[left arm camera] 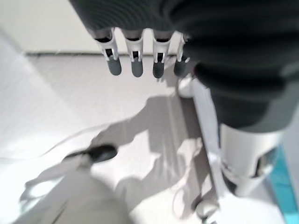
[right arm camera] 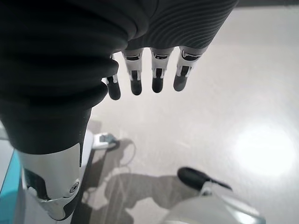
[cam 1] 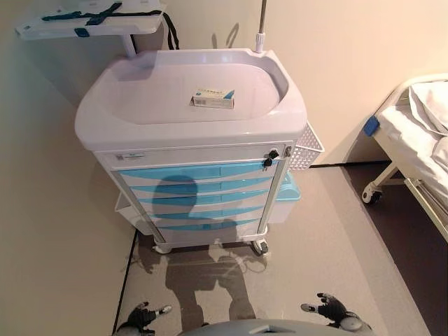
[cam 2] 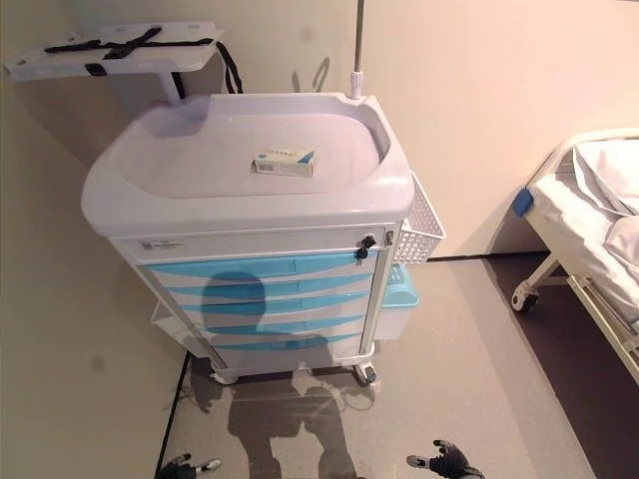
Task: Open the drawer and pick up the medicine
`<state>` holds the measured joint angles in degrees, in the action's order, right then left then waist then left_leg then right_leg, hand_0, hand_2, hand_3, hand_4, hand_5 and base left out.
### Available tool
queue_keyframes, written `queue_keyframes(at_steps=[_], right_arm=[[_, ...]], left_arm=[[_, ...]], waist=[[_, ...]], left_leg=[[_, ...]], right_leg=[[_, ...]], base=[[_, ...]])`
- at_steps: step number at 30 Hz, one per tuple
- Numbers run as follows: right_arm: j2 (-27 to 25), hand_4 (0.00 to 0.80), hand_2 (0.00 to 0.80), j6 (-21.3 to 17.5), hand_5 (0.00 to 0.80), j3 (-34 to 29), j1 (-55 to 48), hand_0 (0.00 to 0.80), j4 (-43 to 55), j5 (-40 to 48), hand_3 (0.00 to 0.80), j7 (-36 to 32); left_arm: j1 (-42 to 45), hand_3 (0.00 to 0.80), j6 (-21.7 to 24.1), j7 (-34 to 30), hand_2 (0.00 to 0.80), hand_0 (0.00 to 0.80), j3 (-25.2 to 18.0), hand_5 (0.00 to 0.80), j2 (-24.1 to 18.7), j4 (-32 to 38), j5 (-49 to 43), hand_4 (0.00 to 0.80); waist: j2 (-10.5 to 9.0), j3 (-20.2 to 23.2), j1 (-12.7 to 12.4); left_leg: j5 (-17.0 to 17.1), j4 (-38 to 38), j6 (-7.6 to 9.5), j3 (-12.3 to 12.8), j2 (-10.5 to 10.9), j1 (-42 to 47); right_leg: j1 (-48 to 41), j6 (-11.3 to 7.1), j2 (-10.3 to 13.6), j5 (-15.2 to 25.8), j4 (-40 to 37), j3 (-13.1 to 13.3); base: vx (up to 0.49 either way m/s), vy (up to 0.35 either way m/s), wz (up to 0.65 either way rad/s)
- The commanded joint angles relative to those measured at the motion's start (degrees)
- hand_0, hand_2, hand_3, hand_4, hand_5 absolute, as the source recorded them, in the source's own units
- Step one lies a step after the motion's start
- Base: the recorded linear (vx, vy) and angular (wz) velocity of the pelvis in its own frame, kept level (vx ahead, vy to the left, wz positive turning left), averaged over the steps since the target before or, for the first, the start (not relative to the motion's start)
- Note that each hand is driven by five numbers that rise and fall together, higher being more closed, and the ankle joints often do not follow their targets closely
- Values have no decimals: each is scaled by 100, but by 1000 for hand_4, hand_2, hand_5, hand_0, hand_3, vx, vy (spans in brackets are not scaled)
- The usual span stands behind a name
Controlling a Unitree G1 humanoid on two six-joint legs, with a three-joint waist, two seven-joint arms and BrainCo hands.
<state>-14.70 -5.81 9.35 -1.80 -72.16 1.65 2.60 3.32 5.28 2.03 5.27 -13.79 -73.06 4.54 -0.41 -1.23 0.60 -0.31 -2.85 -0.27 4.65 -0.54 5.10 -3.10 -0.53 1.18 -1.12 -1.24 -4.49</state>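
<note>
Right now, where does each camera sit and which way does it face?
Left eye view: head, looking down at medical cart with medicine box; both hands low.
Right eye view: same scene, slightly shifted; bed alongside.
Left wrist view: along open left hand, floor and cart base beyond.
Right wrist view: along open right hand, floor beyond.
Both eye views share cart, box.

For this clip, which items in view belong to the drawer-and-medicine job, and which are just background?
Job items:
medical cart
blue drawers, all closed
medicine box on the cart top
left hand and right hand, both low, open and empty

Just there:
wire basket
side tray with black straps
bed
</note>
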Motion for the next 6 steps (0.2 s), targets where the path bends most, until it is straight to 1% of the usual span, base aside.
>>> queue_keyframes(at_steps=[1,5,6], right_arm=[[67,0,0,-39,0,-203,157,0,-277,546,0,-107],[141,0,0,-34,0,-196,103,0,-360,607,0,-144],[189,0,0,-8,0,-141,85,0,-424,559,0,-170]], left_arm=[[-173,0,55,-29,0,0,-10,0,83,-30,-356,0],[-113,0,38,-81,0,0,65,0,178,-106,-399,0],[-113,0,26,-109,0,0,173,0,218,-167,-509,0]], waist=[[-184,97,-62],[-198,156,-79],[-208,180,-73]], left_leg=[[235,-215,46,-7,295,-264],[244,-215,43,-39,301,-223],[244,-215,37,-58,297,-199]], right_leg=[[202,-349,10,394,-144,-94],[149,-345,4,403,-149,-99],[124,-335,-9,407,-143,-82]], base=[[9,-28,12],[3,-6,1],[0,0,0]])
